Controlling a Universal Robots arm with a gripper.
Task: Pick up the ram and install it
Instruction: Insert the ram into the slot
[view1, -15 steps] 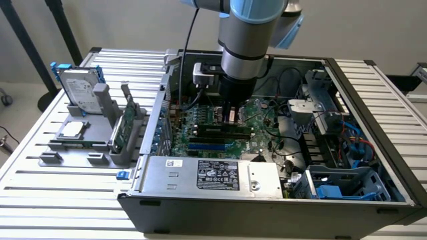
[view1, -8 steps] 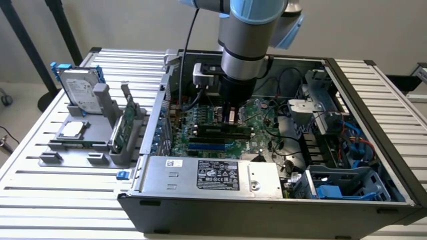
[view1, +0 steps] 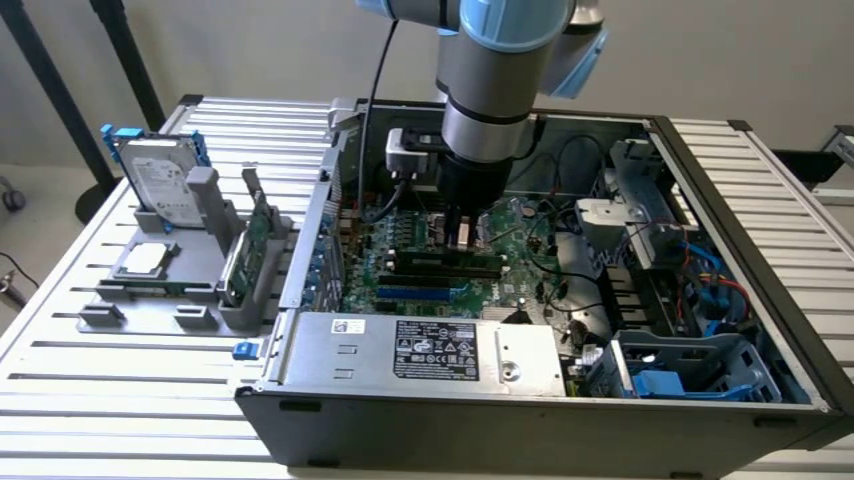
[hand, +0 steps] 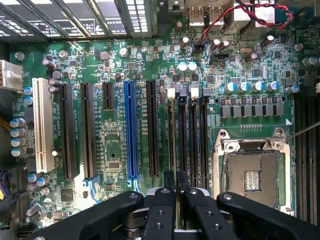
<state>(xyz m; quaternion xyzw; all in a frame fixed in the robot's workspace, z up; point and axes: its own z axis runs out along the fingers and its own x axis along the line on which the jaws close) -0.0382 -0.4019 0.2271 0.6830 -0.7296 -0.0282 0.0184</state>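
Note:
The ram is a thin green stick standing on edge in a black slot of the motherboard, inside the open computer case. My gripper comes straight down onto it from above. In the wrist view the ram appears edge-on as a narrow strip running along the slot, and it passes between my black fingertips. The gripper is shut on the ram's top edge. A white latch sits at the slot's far end.
More black slots and a blue slot lie beside the ram; the CPU socket is on the other side. A silver power supply and cables crowd the case. A grey holder outside holds a hard drive and a green card.

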